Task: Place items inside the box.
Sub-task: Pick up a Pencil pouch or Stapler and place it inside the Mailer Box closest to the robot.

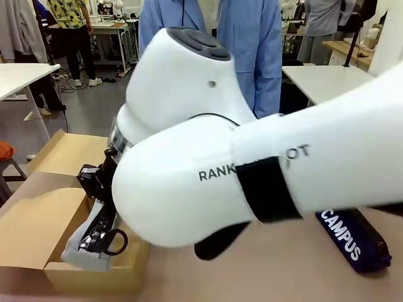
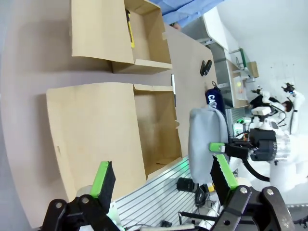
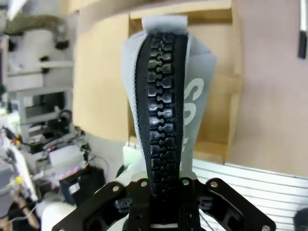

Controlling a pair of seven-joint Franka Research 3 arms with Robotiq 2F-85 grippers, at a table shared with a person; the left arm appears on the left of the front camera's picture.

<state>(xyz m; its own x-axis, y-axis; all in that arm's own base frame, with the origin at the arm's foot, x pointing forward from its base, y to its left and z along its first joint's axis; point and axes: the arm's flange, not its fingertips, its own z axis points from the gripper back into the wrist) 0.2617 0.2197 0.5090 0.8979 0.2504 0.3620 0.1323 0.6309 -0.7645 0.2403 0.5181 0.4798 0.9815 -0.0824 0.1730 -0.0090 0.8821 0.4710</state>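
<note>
My right gripper (image 1: 97, 239) reaches across to the left and is shut on the grey pencil case (image 1: 80, 255) by its black zip. The case hangs over the near left part of the nearer cardboard box (image 1: 38, 220). In the right wrist view the grey pencil case (image 3: 163, 96) rises straight from the shut right gripper (image 3: 163, 182). My left gripper (image 2: 162, 179) hovers open high, off to the side of the boxes, nothing between its green pads. The yellow-handled knife (image 2: 130, 29) lies inside the farther box. The navy "CAMPUS" case (image 1: 352, 242), stapler (image 2: 206, 67) and marker pen (image 2: 173, 89) lie on the table.
The boxes' flaps (image 2: 96, 130) are spread wide on the table. A person in a blue coat (image 1: 252, 38) stands at the far side. My right arm (image 1: 252, 170) blocks most of the front view. A metal rail edge (image 2: 159, 192) runs along the table's near side.
</note>
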